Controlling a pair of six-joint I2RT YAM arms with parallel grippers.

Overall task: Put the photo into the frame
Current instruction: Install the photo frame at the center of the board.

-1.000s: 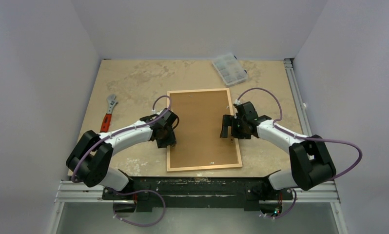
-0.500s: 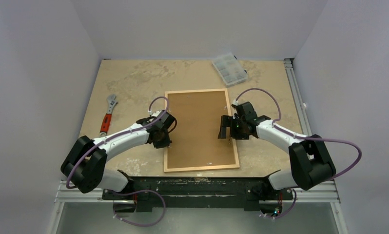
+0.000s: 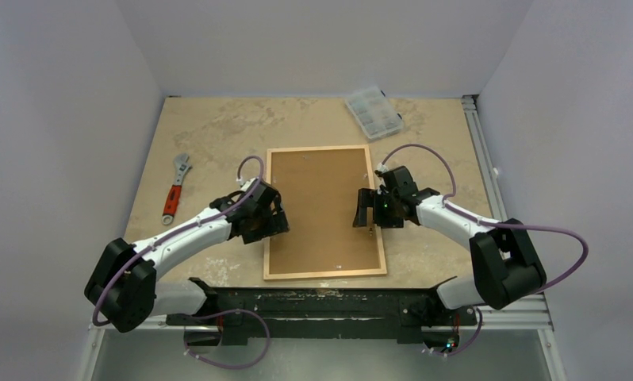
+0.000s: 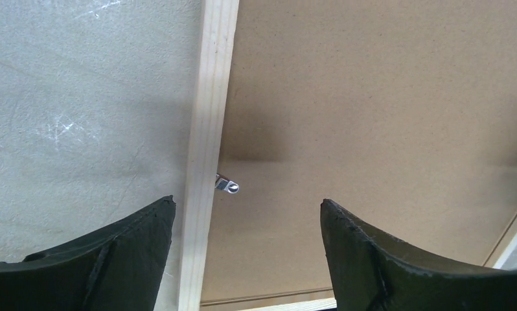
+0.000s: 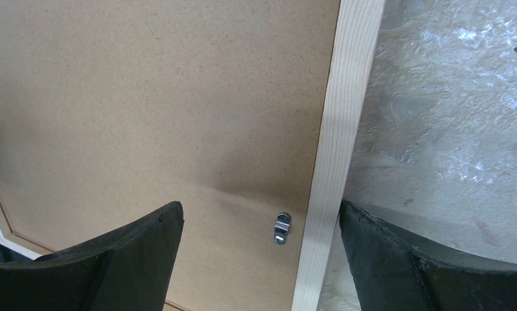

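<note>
The wrist views show two small metal turn tabs on the brown backing board (image 4: 372, 116). The left tab (image 4: 227, 184) is seen just inside one pale wood rail, between the spread fingers of the left gripper (image 4: 246, 202). The right tab (image 5: 282, 229) is seen just inside the opposite rail, between the parted fingers of the right gripper (image 5: 261, 206). Both grippers are released and nothing is held.

Only the overhead view shows the whole scene. The frame (image 3: 321, 148) is laid flat, back upward, at the middle of a beige mottled table (image 3: 218, 135) enclosed by plain pale walls. A red-handled wrench (image 3: 176, 184) is seen well to the left, and a clear organiser box (image 3: 374, 112) beyond the far right corner. The frame is a thin, light, natural wood rectangle with its long sides running away from the arms.
</note>
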